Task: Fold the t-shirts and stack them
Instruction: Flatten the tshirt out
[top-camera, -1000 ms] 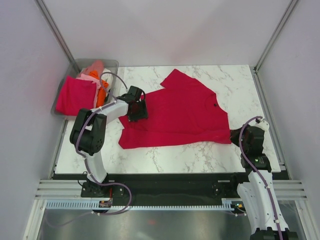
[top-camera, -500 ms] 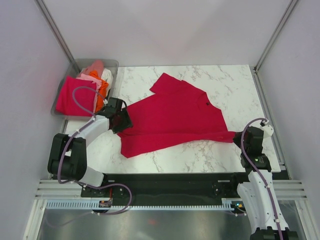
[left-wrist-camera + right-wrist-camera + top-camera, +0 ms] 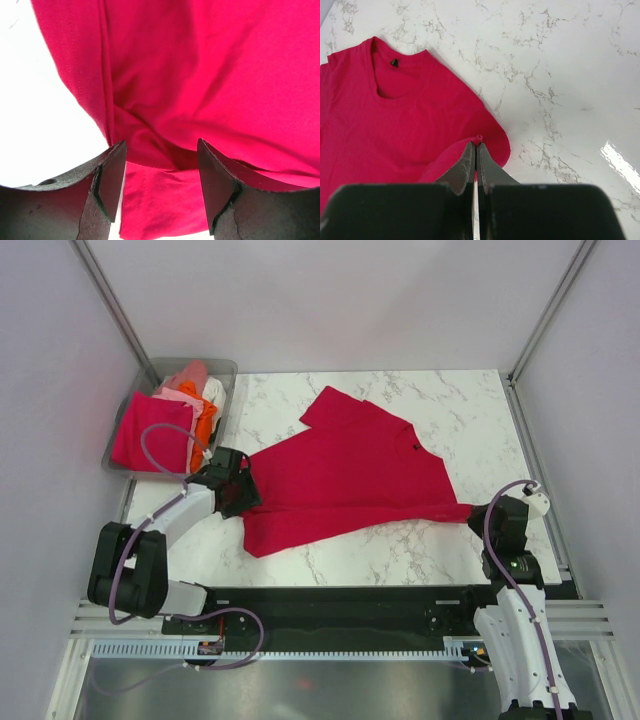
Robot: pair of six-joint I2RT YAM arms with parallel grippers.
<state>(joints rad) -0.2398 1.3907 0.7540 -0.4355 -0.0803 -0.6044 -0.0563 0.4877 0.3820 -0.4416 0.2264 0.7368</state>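
A crimson red t-shirt (image 3: 350,475) lies spread and skewed across the marble table (image 3: 470,410), collar toward the right. My right gripper (image 3: 482,512) (image 3: 476,145) is shut on a pinch of the red t-shirt (image 3: 395,125) at its right sleeve edge, which is drawn into a taut point. My left gripper (image 3: 238,492) (image 3: 161,150) hovers over the shirt's left edge, jaws wide apart, with folded red t-shirt cloth (image 3: 200,75) lying below and between them. More t-shirts sit at the far left: magenta-pink (image 3: 150,430), orange (image 3: 203,425), pale pink (image 3: 185,375) and white (image 3: 213,390).
A clear grey plastic bin (image 3: 226,367) holding the other shirts stands at the table's back-left corner. Grey walls with metal corner posts (image 3: 115,310) enclose the table. A black rail (image 3: 340,595) runs along the near edge.
My left gripper drew back left and toward the near edge. The right gripper held the sleeve nearly in place. The red shirt shifted and skewed, its left hem bunching.
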